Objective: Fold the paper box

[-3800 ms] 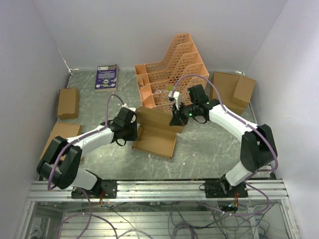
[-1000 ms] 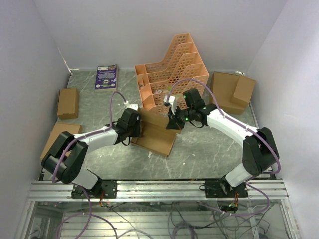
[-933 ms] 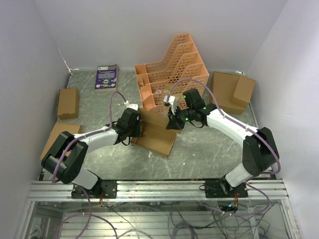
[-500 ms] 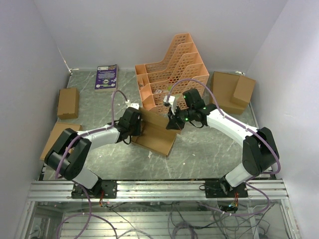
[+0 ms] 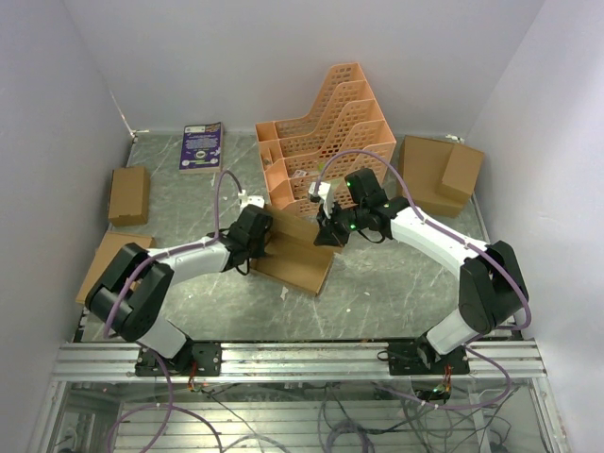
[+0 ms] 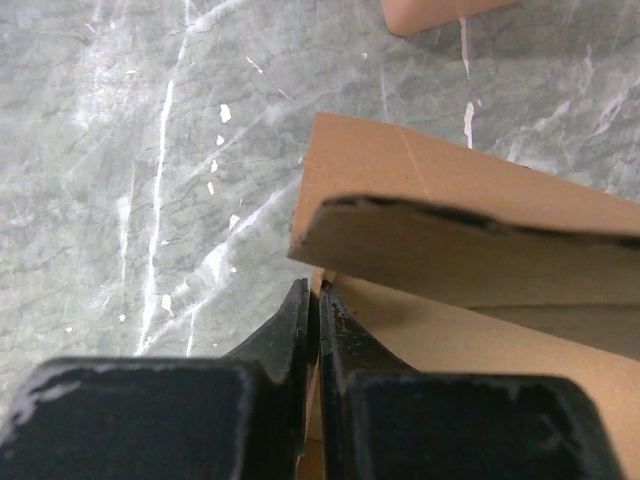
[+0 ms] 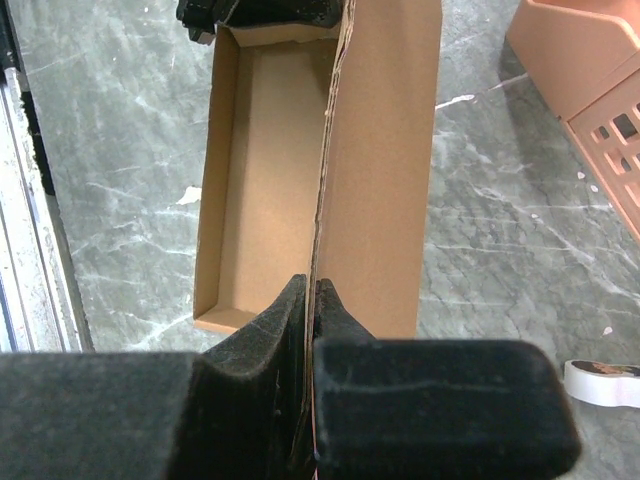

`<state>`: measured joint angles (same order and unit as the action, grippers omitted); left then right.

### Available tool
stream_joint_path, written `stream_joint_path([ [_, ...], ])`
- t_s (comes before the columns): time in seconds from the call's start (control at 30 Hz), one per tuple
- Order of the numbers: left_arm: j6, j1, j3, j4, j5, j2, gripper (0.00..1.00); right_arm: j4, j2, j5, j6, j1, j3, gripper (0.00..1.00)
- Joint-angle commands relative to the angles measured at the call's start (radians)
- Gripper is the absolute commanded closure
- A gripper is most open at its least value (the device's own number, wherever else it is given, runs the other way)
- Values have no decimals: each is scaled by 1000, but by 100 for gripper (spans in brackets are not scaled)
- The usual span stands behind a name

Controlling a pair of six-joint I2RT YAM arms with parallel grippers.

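On veined grey table (image 5: 377, 283), left hand (image 6: 318, 303), right hand (image 7: 311, 292), each pinching corrugated brown paper box (image 5: 300, 262)

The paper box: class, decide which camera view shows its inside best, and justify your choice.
The right wrist view: the paper box lies lengthwise, its tray floor and walls open to view beside the raised flap. The top external view shows it small and distant. The left wrist view shows only a flap corner.
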<state>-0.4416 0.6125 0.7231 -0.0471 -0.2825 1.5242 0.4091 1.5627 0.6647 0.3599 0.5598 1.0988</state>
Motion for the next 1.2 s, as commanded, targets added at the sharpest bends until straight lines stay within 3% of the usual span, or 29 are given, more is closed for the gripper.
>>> stream_joint_path([
  [0.0,0,26,4,-77,-139,-18,86,0,-3,79,19,20,1,100],
  [0.1,11,28,-25,-16,-92,-46,72,-3,-8,104,16,21,-2,100],
  [0.3,17,26,0,53,-51,-65,64,-2,-8,115,19,22,-1,100],
  [0.47,16,8,3,106,-5,-65,63,0,-9,116,22,23,-4,100],
  [0.73,-38,-84,-73,227,213,-106,58,-5,-12,113,19,23,-4,100],
  [1.17,-74,-149,-139,187,310,-150,55,-57,-32,55,-71,17,9,100],
])
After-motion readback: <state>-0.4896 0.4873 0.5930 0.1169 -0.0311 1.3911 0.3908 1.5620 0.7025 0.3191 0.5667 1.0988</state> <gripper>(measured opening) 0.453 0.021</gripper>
